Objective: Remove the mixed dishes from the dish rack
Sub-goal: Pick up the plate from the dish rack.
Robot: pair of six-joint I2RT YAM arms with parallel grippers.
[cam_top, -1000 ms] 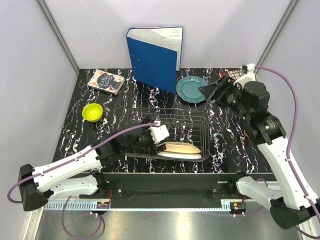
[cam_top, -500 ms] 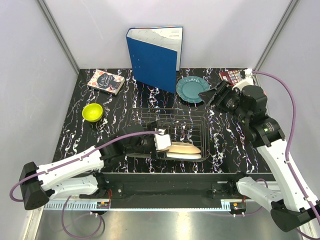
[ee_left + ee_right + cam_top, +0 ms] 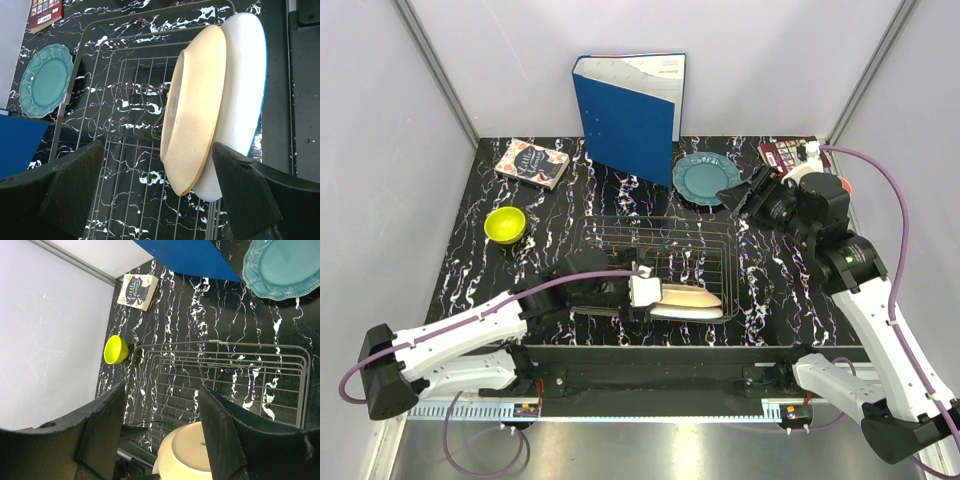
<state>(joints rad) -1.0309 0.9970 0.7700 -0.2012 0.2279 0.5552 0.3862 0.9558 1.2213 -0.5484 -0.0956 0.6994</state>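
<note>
My left claw (image 3: 157, 155) is wide open inside the dish rack (image 3: 660, 238), with the cream plate (image 3: 195, 100) and white plate (image 3: 242, 75) standing on edge just ahead of its fingers. My right claw (image 3: 161, 405) hangs open, empty, beside the teal plate (image 3: 701, 180) behind the rack.

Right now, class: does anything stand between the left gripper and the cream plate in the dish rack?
Nothing visible does. The left gripper, jaws open, faces the edge of the cream plate directly, with only bare dish rack wires under the gap. The white plate leans beside the cream one, not in front.
</note>
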